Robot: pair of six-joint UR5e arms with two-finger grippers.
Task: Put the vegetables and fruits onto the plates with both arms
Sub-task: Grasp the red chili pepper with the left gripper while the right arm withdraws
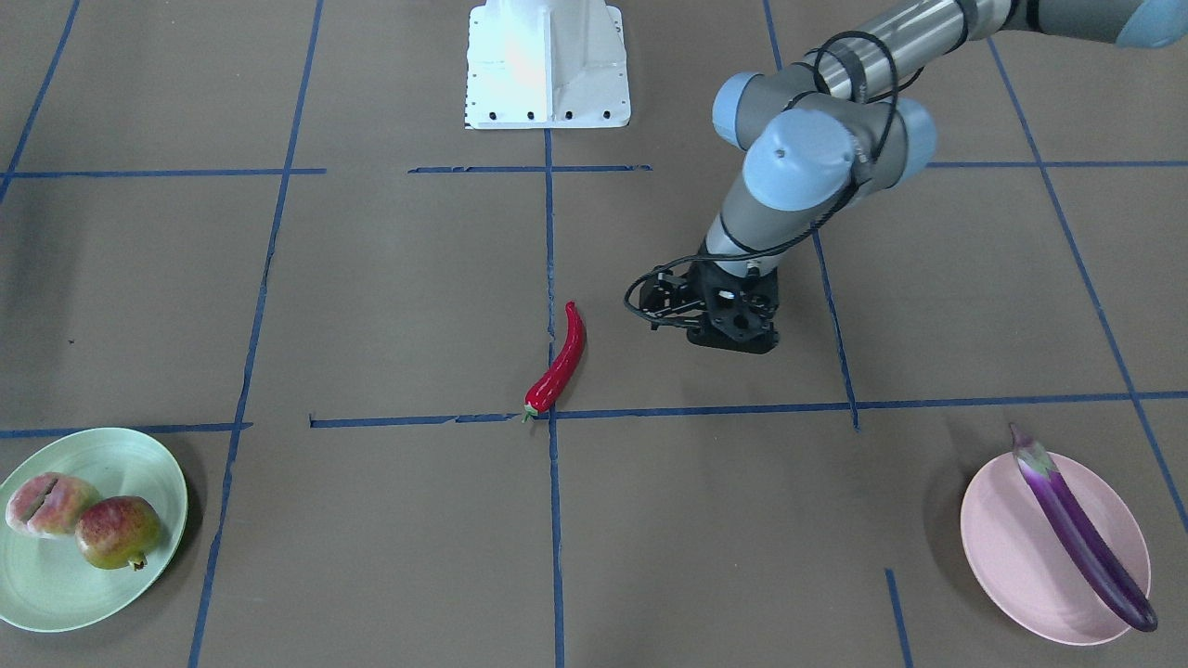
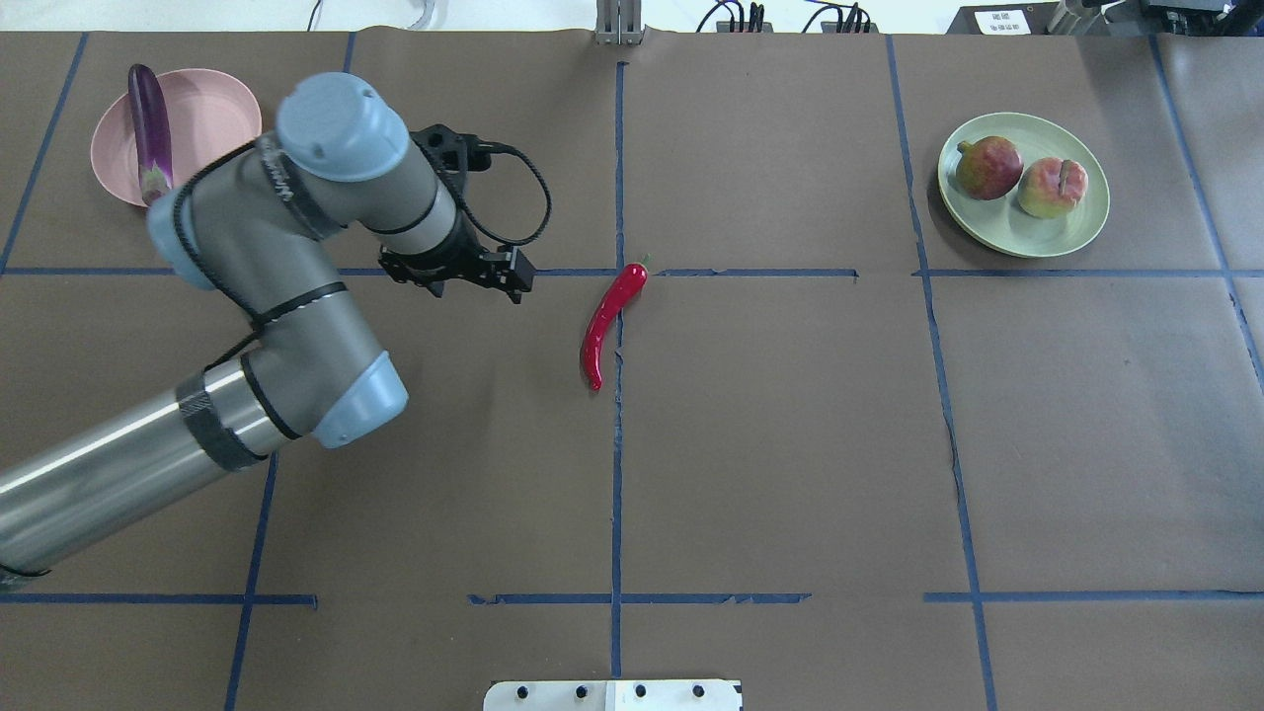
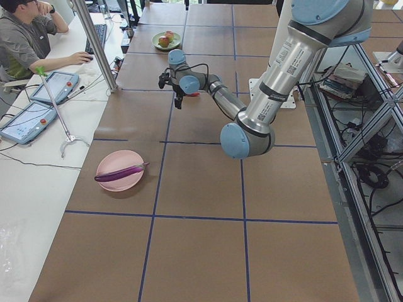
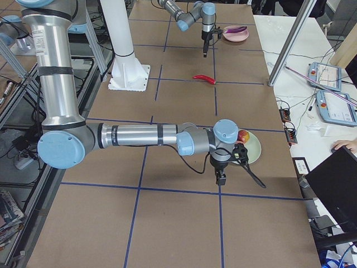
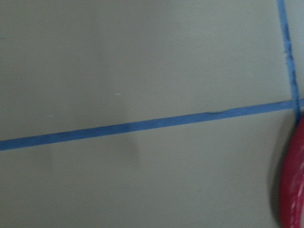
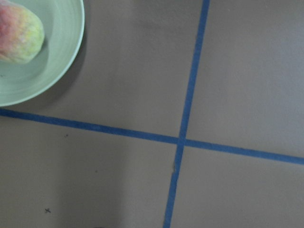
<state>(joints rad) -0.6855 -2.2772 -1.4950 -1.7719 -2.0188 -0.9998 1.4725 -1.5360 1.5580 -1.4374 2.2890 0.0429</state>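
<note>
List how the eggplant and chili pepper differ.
The eggplant is purple, the chili pepper red. The eggplant is longer and straighter, the chili pepper shorter and curved. The eggplant lies on the pink plate, the chili pepper on the table. Both are slim and glossy.

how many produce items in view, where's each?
4. The peach and pomegranate sit on the green plate. The eggplant lies on the pink plate. The chili lies loose on the table. None seems hidden.

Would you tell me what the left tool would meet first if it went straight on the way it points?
Probably bare table, by the blue tape line; the chili pepper lies off to one side.
</note>
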